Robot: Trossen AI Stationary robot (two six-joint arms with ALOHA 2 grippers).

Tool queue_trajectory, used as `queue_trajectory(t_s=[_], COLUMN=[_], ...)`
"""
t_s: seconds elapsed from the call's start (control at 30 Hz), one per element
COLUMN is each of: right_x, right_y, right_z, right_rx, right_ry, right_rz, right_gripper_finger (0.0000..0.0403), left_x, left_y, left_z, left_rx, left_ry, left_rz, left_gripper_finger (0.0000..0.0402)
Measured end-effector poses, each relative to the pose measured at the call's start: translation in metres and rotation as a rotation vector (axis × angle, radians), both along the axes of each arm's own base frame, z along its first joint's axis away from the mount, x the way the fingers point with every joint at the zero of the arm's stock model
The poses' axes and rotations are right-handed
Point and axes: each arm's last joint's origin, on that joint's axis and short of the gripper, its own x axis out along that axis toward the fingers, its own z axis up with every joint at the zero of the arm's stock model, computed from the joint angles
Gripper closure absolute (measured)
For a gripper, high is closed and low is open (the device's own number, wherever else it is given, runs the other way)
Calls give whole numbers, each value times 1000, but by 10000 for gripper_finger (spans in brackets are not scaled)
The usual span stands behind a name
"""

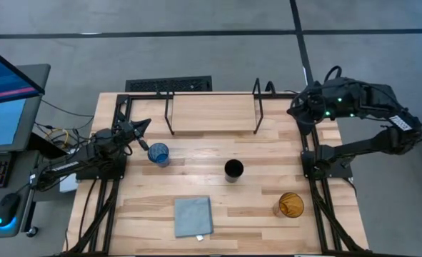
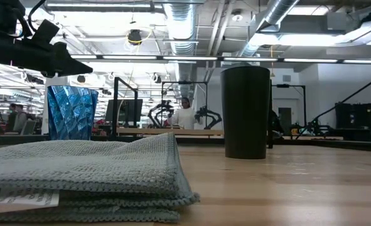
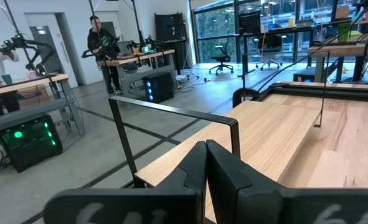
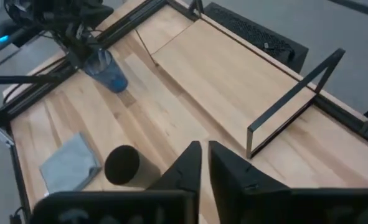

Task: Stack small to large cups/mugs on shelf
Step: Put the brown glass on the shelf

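— Three tumblers stand upright on the light-wood tabletop (image 1: 239, 207), all apart from one another. Anything inside them?

— Nothing that the high view shows. The translucent blue ribbed tumbler (image 1: 158, 154) stands just past the tips of the left fingers (image 1: 145, 126), close but with no contact I can make out. The opaque black tumbler (image 1: 233, 170) is mid-table, well away from both pairs of fingers, and the translucent amber-orange tumbler (image 1: 291, 205) sits near the tabletop's right edge, far from the right fingers (image 1: 296, 109).

— And the fingers themselves?

— The left pair is pressed together and the right pair stands slightly apart, both gripping nothing; the right wrist view shows a narrow gap between them (image 3: 205, 163) (image 4: 203, 163).

— Where is the shelf?

— The narrow light-wood shelf on thin black metal legs (image 1: 214, 114) runs along the far edge, between the two pairs of fingers, its board bare. The right fingers hang just off its right end, near the tabletop's corner.

— Room to move?

— Open wood lies between the shelf and the tumblers. A flat grey-blue folded cloth (image 1: 193, 216) lies near the front edge, apart from every tumbler.

— Hidden parts?

— In the low view the cloth (image 2: 85, 169) fills the foreground and covers the blue tumbler's (image 2: 71, 113) base; the amber one does not show there. The black tumbler (image 2: 246, 112) stands in full sight.
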Motion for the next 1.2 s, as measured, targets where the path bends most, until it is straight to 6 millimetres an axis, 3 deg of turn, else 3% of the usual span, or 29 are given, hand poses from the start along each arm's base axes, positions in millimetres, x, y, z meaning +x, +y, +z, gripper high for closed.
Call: queue_trajectory(t_s=[0.2, 0.4, 1.0, 1.2], right_x=[1, 2, 14, 19], right_y=[2, 6, 8, 16], right_z=[0, 0, -4, -20], right_rx=[88, 167, 253, 366], right_ry=[-19, -37, -12, 200], right_rz=[32, 41, 16, 42], right_gripper_finger=[295, 268, 264, 267], left_x=[0, 0, 0, 0], left_y=[0, 0, 0, 0], left_z=[0, 0, 0, 0], left_rx=[0, 19, 21, 20], left_ry=[0, 18, 19, 19], left_rz=[0, 0, 0, 0], left_gripper_finger=[401, 401, 401, 401])
